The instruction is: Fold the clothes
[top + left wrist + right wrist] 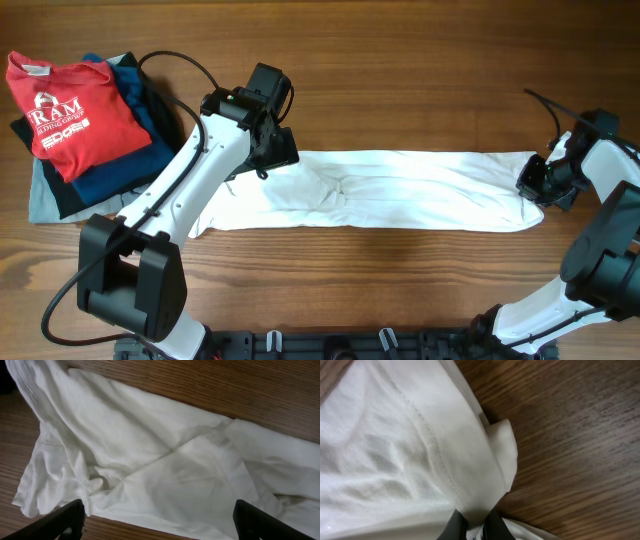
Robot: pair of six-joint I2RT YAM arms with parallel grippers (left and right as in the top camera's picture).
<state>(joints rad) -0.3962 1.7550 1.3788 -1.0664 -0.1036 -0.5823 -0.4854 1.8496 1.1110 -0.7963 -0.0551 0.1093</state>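
The clothes are a white T-shirt folded into a long strip across the table's middle; no lettering shows. My left gripper hovers over the strip's left end, jaws wide apart with nothing between them; its black fingertips frame the rumpled cloth below. At the strip's right end my right gripper is shut on the hemmed edge of the shirt. In the right wrist view the dark fingertips pinch a fold of white fabric.
A pile of garments lies at the far left: a red T-shirt with white lettering on top of dark blue and grey pieces. Bare wooden table surrounds the strip.
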